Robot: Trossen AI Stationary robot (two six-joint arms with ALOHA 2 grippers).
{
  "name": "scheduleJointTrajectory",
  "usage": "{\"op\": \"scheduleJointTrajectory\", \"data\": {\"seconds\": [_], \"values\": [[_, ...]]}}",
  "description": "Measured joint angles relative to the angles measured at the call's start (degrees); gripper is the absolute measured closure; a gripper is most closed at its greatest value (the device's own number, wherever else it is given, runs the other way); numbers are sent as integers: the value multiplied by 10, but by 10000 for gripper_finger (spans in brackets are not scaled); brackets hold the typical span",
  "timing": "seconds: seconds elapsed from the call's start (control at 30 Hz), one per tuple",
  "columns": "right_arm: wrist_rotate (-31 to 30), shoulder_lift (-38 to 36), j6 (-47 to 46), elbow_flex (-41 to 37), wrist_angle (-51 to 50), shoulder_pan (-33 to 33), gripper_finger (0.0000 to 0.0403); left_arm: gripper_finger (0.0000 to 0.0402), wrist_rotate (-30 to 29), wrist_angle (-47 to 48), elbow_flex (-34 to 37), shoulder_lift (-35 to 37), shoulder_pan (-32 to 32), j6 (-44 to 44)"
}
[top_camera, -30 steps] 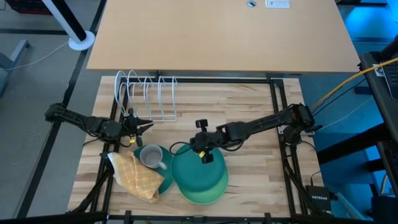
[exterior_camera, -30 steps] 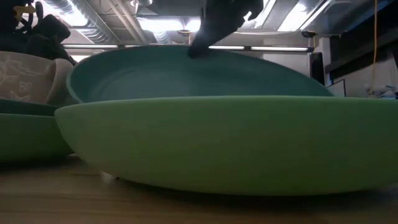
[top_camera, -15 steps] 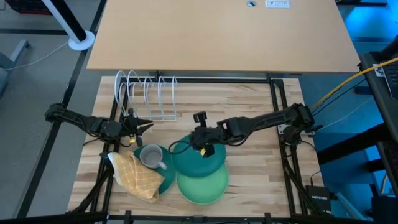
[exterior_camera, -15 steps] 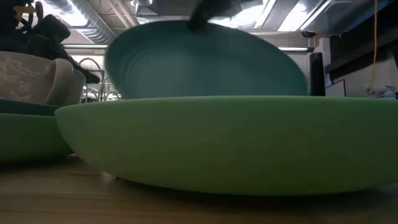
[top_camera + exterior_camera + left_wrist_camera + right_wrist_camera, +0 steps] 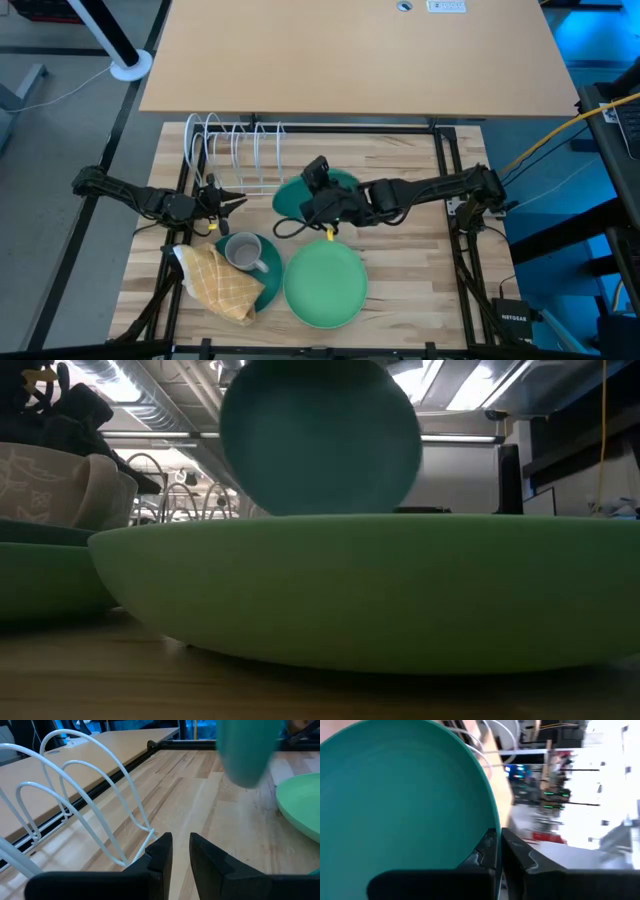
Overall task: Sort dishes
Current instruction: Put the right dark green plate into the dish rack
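Note:
My right gripper (image 5: 498, 832) is shut on a teal plate (image 5: 298, 196), held up on edge just in front of the white wire rack (image 5: 236, 150). In the low view the teal plate (image 5: 320, 435) stands above the light green plate (image 5: 360, 590). The light green plate (image 5: 325, 284) lies flat on the table. A grey mug (image 5: 242, 252) and a yellow checked cloth (image 5: 220, 284) sit on another teal plate (image 5: 268, 288). My left gripper (image 5: 181, 840) waits by the rack's near end, its fingers a little apart and holding nothing. My right gripper pinches the teal plate's rim (image 5: 490, 825) between its two fingers, one finger on each face. The fingers come from the table's right side. The plate is lifted clear of the table and stands nearly on edge.
The rack's white wire loops (image 5: 95, 795) stand close to my left gripper. A second, lighter table top (image 5: 350, 55) lies beyond the far edge. Bare wood (image 5: 400, 160) shows to the right of the rack.
My right gripper has lifted the teal plate off the light green plate and carried it up and toward the far edge, to the rack. The plate has tipped from lying flat to nearly on edge. The light green plate has stayed in place.

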State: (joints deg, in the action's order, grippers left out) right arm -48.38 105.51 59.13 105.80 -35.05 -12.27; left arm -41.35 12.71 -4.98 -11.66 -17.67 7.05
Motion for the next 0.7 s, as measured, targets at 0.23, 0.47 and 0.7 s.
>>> {"op": "scheduleJointTrajectory", "data": {"seconds": [0.23,0.47,0.7], "values": [[3,0,102,0,49,7,394,343,0,0,0,0,0,0],[31,0,133,0,74,7,391,343,0,0,0,0,0,0],[89,0,135,0,91,13,391,343,0,-1,0,0,0,43]]}}
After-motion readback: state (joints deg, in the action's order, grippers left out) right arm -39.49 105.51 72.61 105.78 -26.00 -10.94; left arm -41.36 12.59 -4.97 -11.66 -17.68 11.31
